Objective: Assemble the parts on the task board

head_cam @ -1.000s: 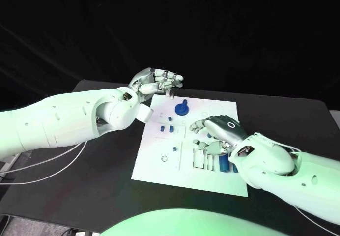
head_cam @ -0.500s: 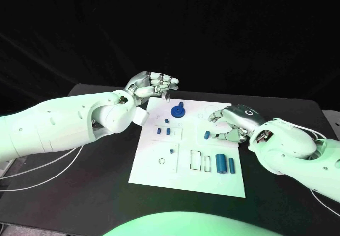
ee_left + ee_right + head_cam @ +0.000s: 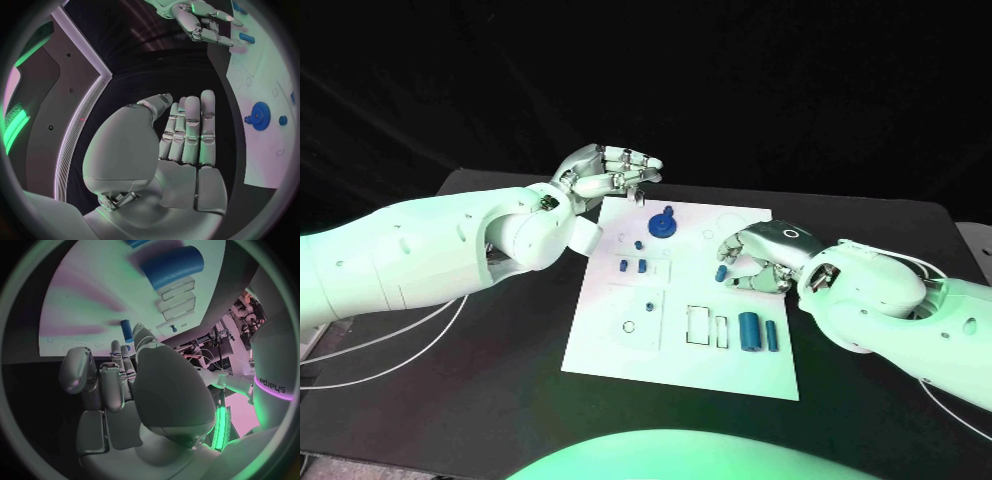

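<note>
The white task board lies mid-table. On it are a blue gear, four small pegs, two blue cylinders and a short blue peg. My right hand hovers over the board's right side, fingers arched down with their tips right beside the short peg; nothing sits between thumb and fingers. A cylinder lies farther off. My left hand floats above the board's far left corner, fingers curled in and holding nothing. From the left wrist, the gear and my right hand show.
The black table surrounds the board, with free room on both sides. Empty outlined slots mark the board's near half. White cables trail off the table's left edge.
My right hand moved right over the board to the short peg. The left hand stayed nearly still.
</note>
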Robot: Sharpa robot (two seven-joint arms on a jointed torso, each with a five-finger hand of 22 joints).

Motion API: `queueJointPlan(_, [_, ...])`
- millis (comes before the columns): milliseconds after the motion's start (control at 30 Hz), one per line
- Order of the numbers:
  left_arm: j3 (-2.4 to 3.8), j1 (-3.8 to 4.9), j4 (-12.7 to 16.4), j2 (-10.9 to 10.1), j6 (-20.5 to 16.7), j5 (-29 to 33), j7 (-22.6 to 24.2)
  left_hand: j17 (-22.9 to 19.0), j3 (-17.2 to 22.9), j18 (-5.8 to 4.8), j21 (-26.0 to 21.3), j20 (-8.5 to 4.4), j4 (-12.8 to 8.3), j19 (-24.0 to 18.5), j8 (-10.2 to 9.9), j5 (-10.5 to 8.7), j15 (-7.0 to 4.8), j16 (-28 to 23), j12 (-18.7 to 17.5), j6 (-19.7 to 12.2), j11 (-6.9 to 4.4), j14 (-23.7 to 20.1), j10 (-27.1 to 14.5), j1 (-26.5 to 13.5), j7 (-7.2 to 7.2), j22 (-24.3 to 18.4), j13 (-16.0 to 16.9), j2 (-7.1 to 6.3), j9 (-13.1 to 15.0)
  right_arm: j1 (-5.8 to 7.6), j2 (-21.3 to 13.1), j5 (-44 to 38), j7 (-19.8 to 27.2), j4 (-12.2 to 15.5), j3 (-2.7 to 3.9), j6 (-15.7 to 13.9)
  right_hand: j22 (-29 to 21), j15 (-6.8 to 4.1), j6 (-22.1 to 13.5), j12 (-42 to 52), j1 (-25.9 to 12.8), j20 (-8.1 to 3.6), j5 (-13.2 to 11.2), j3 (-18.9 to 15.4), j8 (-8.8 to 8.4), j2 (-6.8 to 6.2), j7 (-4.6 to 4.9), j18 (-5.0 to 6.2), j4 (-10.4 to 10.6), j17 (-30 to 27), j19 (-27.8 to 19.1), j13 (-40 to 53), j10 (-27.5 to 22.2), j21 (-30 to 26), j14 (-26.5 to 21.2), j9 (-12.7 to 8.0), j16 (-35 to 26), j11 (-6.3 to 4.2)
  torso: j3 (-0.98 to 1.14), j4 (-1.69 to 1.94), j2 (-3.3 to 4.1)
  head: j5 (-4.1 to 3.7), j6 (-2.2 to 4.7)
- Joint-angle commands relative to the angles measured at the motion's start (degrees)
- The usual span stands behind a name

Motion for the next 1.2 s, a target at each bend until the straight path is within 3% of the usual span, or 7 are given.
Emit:
queueJointPlan(33, [0.03, 0.02, 0.07, 0.10, 0.52, 0.24, 0.34, -0.09, -0.18, 0.83, -0.30, 0.21, -0.19, 0.19, -0.14, 0.12, 0.05, -0.23, 0.21, -0.47, 0.04, -0.15, -0.29, -0.04, 0.11, -0.05, 0.04, 0.57, -0.09, -0.13, 0.58, 0.86, 0.92, -0.38, -0.05, 0.92, 5.76, -0.14, 1.14, 0.28, 0.63, -0.21, -0.04, 1.44, 0.31, 0.66, 0.03, -1.18, 0.02, 0.72, 0.93, -0.44, 1.37, 1.82, 0.82, -0.19, 0.57, -0.24, -0.01, -0.05, -0.01, -0.05, -0.05])
queueJointPlan(167, [0.03, 0.02, 0.02, 0.18, 0.50, 0.25, 0.35, -0.09, -0.18, 0.83, -0.30, 0.21, -0.19, 0.19, -0.14, 0.12, 0.05, -0.23, 0.21, -0.47, 0.04, -0.15, -0.29, -0.04, 0.11, -0.05, 0.04, 0.57, -0.09, -0.21, 1.30, 1.18, 1.04, -0.94, -0.14, 0.82, 6.40, -0.29, 2.26, -0.41, 0.70, -0.57, -1.99, 4.35, 0.14, 0.76, -0.10, -1.42, 0.09, 1.19, 1.54, -1.35, 3.13, 3.16, 1.38, -0.51, 0.87, -0.42, 0.00, -0.08, -0.03, -0.21, -0.06])
queueJointPlan(333, [0.03, 0.02, -0.04, 0.28, 0.52, 0.25, 0.33, -0.09, -0.18, 0.83, -0.30, 0.21, -0.19, 0.19, -0.14, 0.12, 0.05, -0.23, 0.21, -0.47, 0.04, -0.15, -0.29, -0.04, 0.11, -0.05, 0.04, 0.57, -0.09, -0.41, 2.03, 1.35, 0.89, -1.86, -0.32, 0.87, 7.93, -0.63, 3.70, -1.09, 0.53, -0.96, -2.01, 8.01, 0.16, 0.83, -0.20, -2.08, -0.01, 2.31, 2.78, -1.96, 6.07, 6.88, 2.10, -0.67, 1.46, -0.79, 0.02, 0.02, -0.03, -0.44, -0.10])
queueJointPlan(500, [0.03, 0.02, -0.11, 0.27, 0.48, 0.26, 0.27, -0.10, -0.19, 0.83, -0.34, 0.21, -0.19, 0.22, -0.10, 0.12, 0.04, -0.23, 0.29, -0.45, 0.04, -0.15, -0.31, -0.04, 0.10, -0.08, 0.07, 0.66, -0.08, -0.66, 2.36, 0.79, 0.45, -2.55, -0.41, 0.68, 9.22, -1.09, 6.71, -2.17, 0.60, -1.41, -2.40, 12.33, 1.24, 0.75, -0.63, -2.60, -0.41, 3.35, 3.73, -2.32, 8.81, 9.89, 2.73, -0.22, 1.97, -1.34, 0.05, -0.07, -0.04, -0.42, -0.12])
queueJointPlan(600, [0.03, 0.02, -0.10, 0.25, 0.49, 0.30, 0.24, -0.10, -0.19, 0.83, -0.34, 0.21, -0.19, 0.22, -0.10, 0.12, 0.04, -0.23, 0.29, -0.45, 0.04, -0.15, -0.31, -0.04, 0.10, -0.08, 0.07, 0.66, -0.08, -0.75, 2.51, 0.36, 0.20, -2.87, -0.44, 0.42, 9.42, -1.33, 7.39, -2.95, 0.55, -1.66, -5.19, 15.22, 1.59, 1.15, -0.96, -2.64, -0.86, 3.17, 3.76, -2.45, 9.74, 10.08, 2.75, 0.05, 1.87, -1.57, 0.03, -0.10, -0.04, -0.45, -0.13])
queueJointPlan(667, [0.03, 0.02, -0.08, 0.25, 0.50, 0.32, 0.22, -0.10, -0.19, 0.83, -0.34, 0.21, -0.19, 0.22, -0.10, 0.12, 0.04, -0.23, 0.29, -0.45, 0.04, -0.15, -0.31, -0.04, 0.10, -0.08, 0.07, 0.66, -0.08, -0.79, 2.63, 0.00, -0.03, -3.07, -0.45, 0.37, 9.50, -1.33, 7.50, -3.30, 0.25, -1.69, -5.38, 16.24, 1.69, 0.94, -0.95, -2.65, -1.11, 3.17, 3.77, -2.49, 10.00, 10.15, 2.75, 0.17, 1.85, -1.62, 0.03, -0.08, -0.04, -0.48, -0.14])
queueJointPlan(1200, [0.03, 0.02, -0.08, 0.30, 0.53, 0.36, -0.01, -0.12, -0.16, 0.83, -0.38, 0.22, -0.13, 0.25, -0.06, 0.14, 0.04, -0.23, 0.39, -0.44, 0.04, -0.14, -0.37, -0.06, 0.11, -0.12, 0.10, 0.90, -0.08, -1.27, 3.43, -1.87, -1.10, -3.93, -0.57, 0.47, 9.76, -1.42, 8.12, -4.15, -0.79, -1.69, -5.60, 18.60, 2.33, 0.28, -1.08, -2.71, -2.08, 3.36, 3.83, -2.50, 10.62, 10.47, 2.83, 0.70, 1.93, -1.70, -0.05, -0.07, -0.13, -0.91, -0.15])
